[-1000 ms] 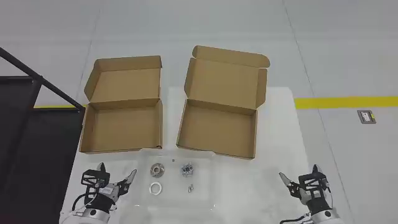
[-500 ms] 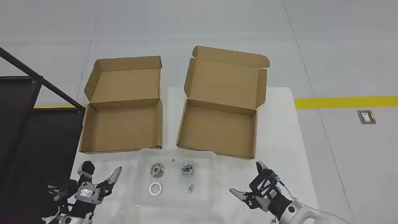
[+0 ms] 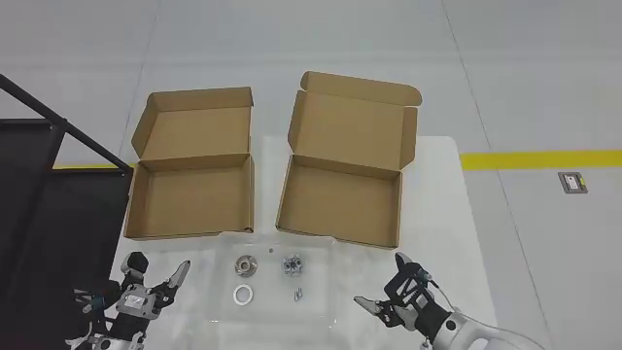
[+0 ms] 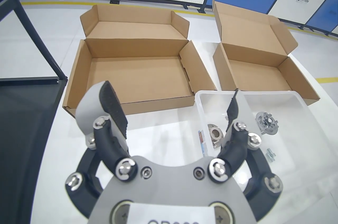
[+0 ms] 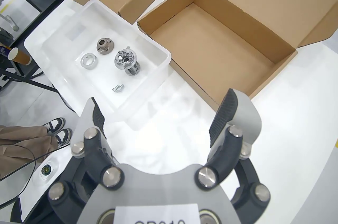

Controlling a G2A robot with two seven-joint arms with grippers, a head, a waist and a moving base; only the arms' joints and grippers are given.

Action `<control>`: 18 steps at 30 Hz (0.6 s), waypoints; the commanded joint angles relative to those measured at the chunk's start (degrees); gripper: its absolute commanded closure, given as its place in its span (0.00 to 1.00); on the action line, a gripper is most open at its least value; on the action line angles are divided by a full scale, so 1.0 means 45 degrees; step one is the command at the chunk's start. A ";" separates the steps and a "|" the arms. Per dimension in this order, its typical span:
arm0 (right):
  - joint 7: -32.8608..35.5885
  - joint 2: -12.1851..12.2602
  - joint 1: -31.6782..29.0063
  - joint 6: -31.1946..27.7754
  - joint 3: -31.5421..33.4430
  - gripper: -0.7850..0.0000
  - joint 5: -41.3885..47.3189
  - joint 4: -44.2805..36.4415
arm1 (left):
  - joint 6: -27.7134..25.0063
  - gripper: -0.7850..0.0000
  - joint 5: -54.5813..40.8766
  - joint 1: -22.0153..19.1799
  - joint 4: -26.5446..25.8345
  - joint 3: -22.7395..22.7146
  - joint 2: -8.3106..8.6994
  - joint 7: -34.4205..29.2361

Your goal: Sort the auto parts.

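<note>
A clear plastic tray point(image 3: 219, 253) near the table's front holds a flanged hub point(image 3: 244, 265), a gear-like part point(image 3: 293, 265), a flat ring point(image 3: 243, 296) and small bolts point(image 3: 297, 295). Behind it stand two open cardboard boxes, one on the left point(image 3: 190, 199) and one on the right point(image 3: 338, 199), both bare inside. My left gripper point(image 3: 158, 264) hovers open left of the tray, holding nothing. My right gripper point(image 3: 381, 280) hovers open right of the tray, also holding nothing. The right wrist view shows the hub point(image 5: 104, 46), gear-like part point(image 5: 126, 61), ring point(image 5: 88, 60) and bolts point(image 5: 118, 88) lying apart.
A black rack point(image 3: 39, 204) stands against the table's left side. A paper cup point(image 5: 18, 57) sits off the table left of the tray. Bare white tabletop point(image 3: 437, 243) lies right of the tray and in front of the right box.
My right gripper has swung in from the front right corner toward the tray. My left gripper has drawn back slightly to the left and front. The parts have not moved.
</note>
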 commanded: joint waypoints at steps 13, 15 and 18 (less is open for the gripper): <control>0.3443 -0.0545 0.5157 -0.1773 -0.4291 0.00 0.1652 0.2005 | 0.0641 0.00 -0.1540 -0.0220 -0.0028 -0.0593 -0.0098 -0.1018; 0.4082 -0.0757 0.6148 -0.1541 -0.5104 0.00 0.2341 0.2834 | 0.0706 0.00 -0.1567 -0.0217 -0.0040 -0.0594 -0.0106 -0.1054; 0.4804 -0.0894 0.6816 -0.1311 -0.5581 0.00 0.2716 0.3394 | 0.0706 0.00 -0.1567 -0.0217 -0.0040 -0.0594 -0.0106 -0.1054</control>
